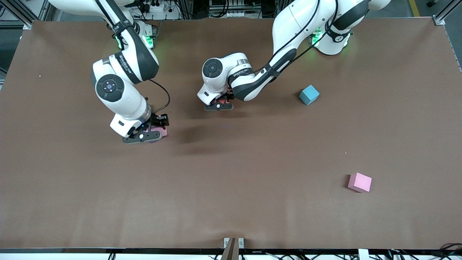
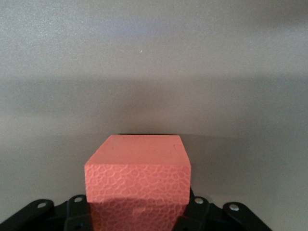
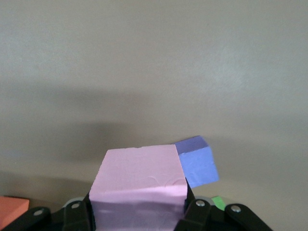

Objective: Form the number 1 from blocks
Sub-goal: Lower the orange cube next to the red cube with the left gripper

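Blocks are what both grippers hold. The left gripper [image 1: 219,105] is shut on a red block [image 2: 138,185]. Its jaws press the block's two sides, with no gap showing in the left wrist view. In the front view only a bit of red shows under this gripper, which hangs low over the middle of the brown table [image 1: 252,202].

The right gripper [image 1: 144,135] is shut on a pink block [image 3: 139,185]. Its jaws squeeze that block from both sides too. In the front view a corner of the pink block peeks out at about 2 o'clock from the gripper. This gripper is high over the table, toward the right arm's end.

A purple block [image 3: 198,162] sits on the table well below the held pink block, not touching it. In the right wrist view a bit of an orange block [image 3: 12,211] shows at the edge, and a tiny bit of a green cube [image 3: 219,201] shows too.

From the left gripper, a light blue cube [image 1: 309,94] lies at about 3 o'clock, well apart. A second pink block [image 1: 360,182] lies at about 4 o'clock, far off, nearer to the front camera and toward the left arm's end.
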